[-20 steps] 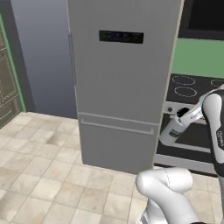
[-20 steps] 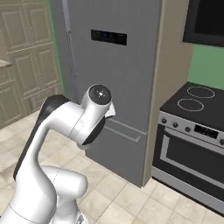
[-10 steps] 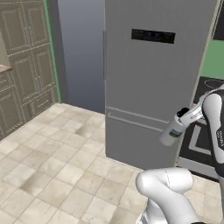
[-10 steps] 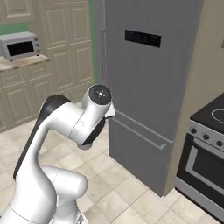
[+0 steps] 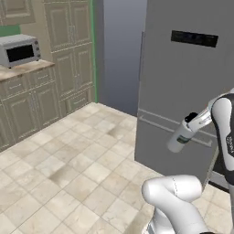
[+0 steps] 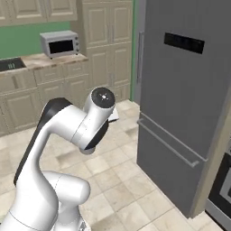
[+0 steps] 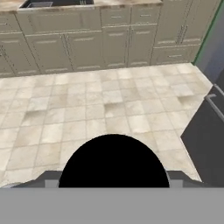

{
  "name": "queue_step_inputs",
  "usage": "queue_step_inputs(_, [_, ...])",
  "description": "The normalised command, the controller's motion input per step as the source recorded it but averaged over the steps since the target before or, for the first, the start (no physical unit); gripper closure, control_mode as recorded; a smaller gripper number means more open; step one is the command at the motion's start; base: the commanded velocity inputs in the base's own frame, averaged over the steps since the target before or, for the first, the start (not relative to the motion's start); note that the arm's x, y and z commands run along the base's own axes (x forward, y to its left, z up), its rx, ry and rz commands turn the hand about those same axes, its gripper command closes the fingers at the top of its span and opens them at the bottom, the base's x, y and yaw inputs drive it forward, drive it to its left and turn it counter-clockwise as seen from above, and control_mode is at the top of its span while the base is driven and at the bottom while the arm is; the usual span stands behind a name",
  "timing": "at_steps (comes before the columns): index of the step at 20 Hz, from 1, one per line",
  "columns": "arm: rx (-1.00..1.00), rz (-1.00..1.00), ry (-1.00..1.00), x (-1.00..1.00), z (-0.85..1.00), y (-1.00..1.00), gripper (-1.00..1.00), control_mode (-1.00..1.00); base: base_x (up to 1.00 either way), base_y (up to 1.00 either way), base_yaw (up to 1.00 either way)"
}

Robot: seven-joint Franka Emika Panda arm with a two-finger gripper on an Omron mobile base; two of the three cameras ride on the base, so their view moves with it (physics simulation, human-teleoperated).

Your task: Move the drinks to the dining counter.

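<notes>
Left base view first: the arm comes up on the right edge and the gripper (image 5: pixel 191 122) has the pale grey bottle (image 5: pixel 180 137) clamped at its top end, right around the black cap. The bottle hangs tilted, body slanting down and to the left, with its dark label band near the bottom. It's up in the air in front of the big grey fridge (image 5: pixel 183 82), above the tiled floor (image 5: pixel 68 173). Off to the left there's a microwave (image 5: pixel 19 50) sitting on a beige counter with cabinet doors under it.

Right base view: mostly the arm's elbow joint in the middle, fridge (image 6: pixel 185 99) on the right with its long handle, microwave (image 6: pixel 59 43) on the counter at the back left. A bit of an oven front shows at the far right edge.

Hand view: the bottle's black cap (image 7: pixel 113 162) shows as a big black dome at the bottom, so the fingers are closed on it. Beyond it, floor tiles (image 7: pixel 87 109) and a row of beige base cabinets (image 7: pixel 87 43).
</notes>
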Motion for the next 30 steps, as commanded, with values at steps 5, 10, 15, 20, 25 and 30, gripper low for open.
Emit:
queue_step_inputs(5, [0.0,0.0,0.0,0.0,0.0,0.0,1.0,1.0,-0.2,0.24,0.37])
queue_step_inputs(10, [0.0,0.0,0.0,0.0,0.0,0.0,1.0,1.0,-0.22,0.3,0.36])
queue_step_inputs(15, [0.0,0.0,0.0,0.0,0.0,0.0,1.0,1.0,-0.2,0.33,0.36])
queue_step_inputs(20, [0.0,0.0,0.0,0.0,0.0,0.0,1.0,1.0,-0.2,0.33,0.36])
queue_step_inputs(25, [0.0,0.0,0.0,0.0,0.0,0.0,1.0,1.0,-0.19,0.33,0.36])
queue_step_inputs(30, [0.0,0.0,0.0,0.0,0.0,0.0,1.0,1.0,-0.12,0.37,0.34])
